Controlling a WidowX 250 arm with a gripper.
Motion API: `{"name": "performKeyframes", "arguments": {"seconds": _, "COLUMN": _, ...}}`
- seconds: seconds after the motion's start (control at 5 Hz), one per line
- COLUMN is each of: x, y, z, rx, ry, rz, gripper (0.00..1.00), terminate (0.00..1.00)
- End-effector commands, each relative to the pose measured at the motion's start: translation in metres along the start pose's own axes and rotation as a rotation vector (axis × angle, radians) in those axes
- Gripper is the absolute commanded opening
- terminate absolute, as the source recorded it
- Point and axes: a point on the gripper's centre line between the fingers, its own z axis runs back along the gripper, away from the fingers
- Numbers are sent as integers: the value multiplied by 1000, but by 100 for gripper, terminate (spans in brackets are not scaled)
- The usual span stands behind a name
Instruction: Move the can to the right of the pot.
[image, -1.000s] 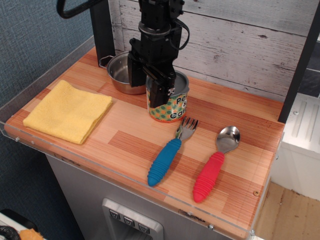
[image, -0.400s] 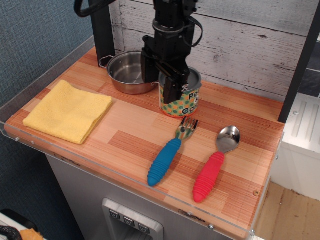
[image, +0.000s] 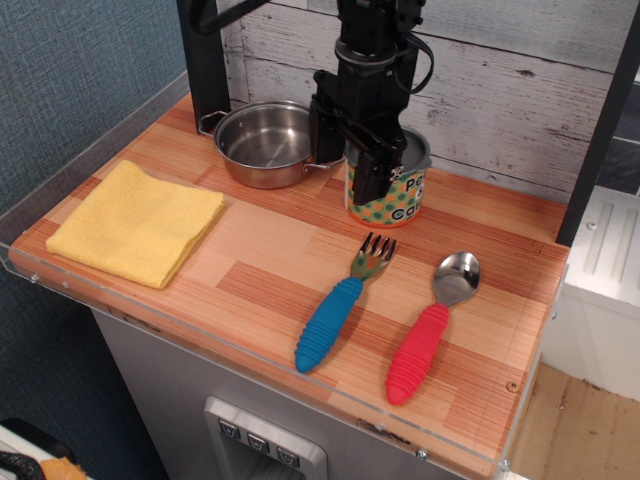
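The can (image: 398, 195), yellow with green and orange dots and a grey top, stands at the back of the wooden table (image: 250, 270), just right of the pot (image: 265, 143). The pot is a shallow shiny steel one with loop handles, and it is empty. My black gripper (image: 362, 165) comes down from above and is open at the can's left rim. One finger (image: 377, 175) lies over the can's front and hides part of the label.
A folded yellow cloth (image: 135, 221) lies at the left. A blue-handled fork (image: 342, 303) and a red-handled spoon (image: 430, 328) lie in front of the can. A black post (image: 205, 55) stands behind the pot. A wooden plank wall (image: 520, 90) closes the back.
My gripper has pushed the can to the right and toward the back wall, away from in front of the pot. Almost the whole pot now shows.
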Motion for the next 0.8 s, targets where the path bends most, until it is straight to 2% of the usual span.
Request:
{"name": "performKeyframes", "arguments": {"seconds": 0.0, "x": 30, "y": 0, "z": 22, "rx": 21, "ry": -76, "rz": -54, "gripper": 100, "terminate": 0}}
{"name": "performKeyframes", "arguments": {"seconds": 0.2, "x": 35, "y": -2, "z": 25, "rx": 14, "ry": -109, "rz": -37, "gripper": 100, "terminate": 0}}
{"name": "performKeyframes", "arguments": {"seconds": 0.4, "x": 30, "y": -3, "z": 34, "rx": 34, "ry": -132, "rz": -16, "gripper": 100, "terminate": 0}}
{"name": "performKeyframes", "arguments": {"seconds": 0.6, "x": 17, "y": 3, "z": 53, "rx": 93, "ry": -158, "rz": 93, "gripper": 100, "terminate": 0}}
